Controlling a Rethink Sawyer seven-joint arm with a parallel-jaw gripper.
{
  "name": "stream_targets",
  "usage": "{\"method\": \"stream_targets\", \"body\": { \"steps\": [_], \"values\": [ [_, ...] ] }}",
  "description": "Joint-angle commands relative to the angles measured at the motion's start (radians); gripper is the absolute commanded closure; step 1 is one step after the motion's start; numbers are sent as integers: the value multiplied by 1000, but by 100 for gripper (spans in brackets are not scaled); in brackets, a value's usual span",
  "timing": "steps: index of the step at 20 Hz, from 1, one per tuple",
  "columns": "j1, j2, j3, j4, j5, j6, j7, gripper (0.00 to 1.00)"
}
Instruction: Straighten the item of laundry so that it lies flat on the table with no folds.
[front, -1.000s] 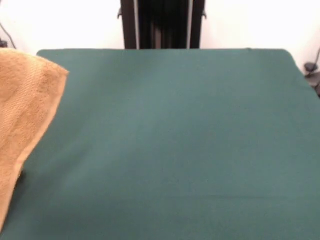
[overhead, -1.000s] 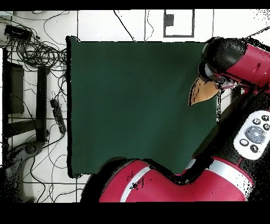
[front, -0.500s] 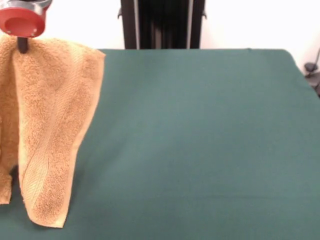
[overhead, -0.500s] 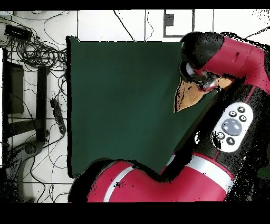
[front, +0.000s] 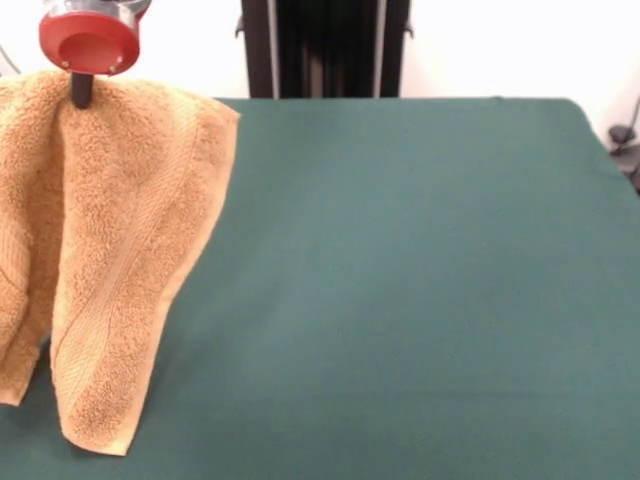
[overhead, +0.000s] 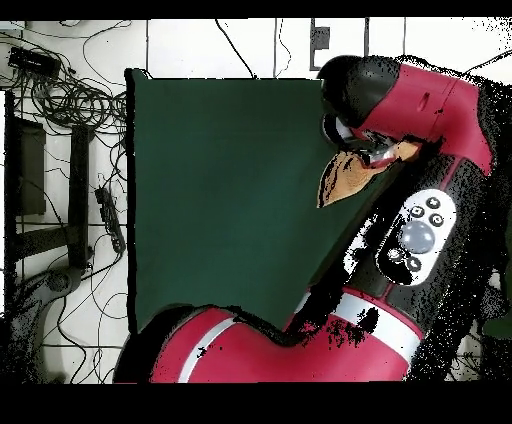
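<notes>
An orange towel (front: 110, 260) hangs limp in folds from the closed pincer (front: 80, 95), which pinches its top edge above the green worktop (front: 420, 280). It looks soft, light and floppy; a corner would likely be the best hold.

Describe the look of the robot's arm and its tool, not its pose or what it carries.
The arm is glossy red with black joint sections and a thin pale band near its base. One black link bears a light grey oval panel with a round blue-grey dial and small buttons. In the front view the tool shows a round red disc under a silver collar, with a thin dark finger below it.
</notes>
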Motion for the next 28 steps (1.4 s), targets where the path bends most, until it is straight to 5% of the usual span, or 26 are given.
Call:
{"method": "stream_targets", "body": {
  "steps": [1,13,21,28],
  "values": [
    [40,-8,99,99,40,51,174,100],
    [113,-60,109,176,199,221,333,100],
    [149,-49,60,147,207,301,364,100],
    [165,-31,66,167,207,248,370,100]
  ]
}}
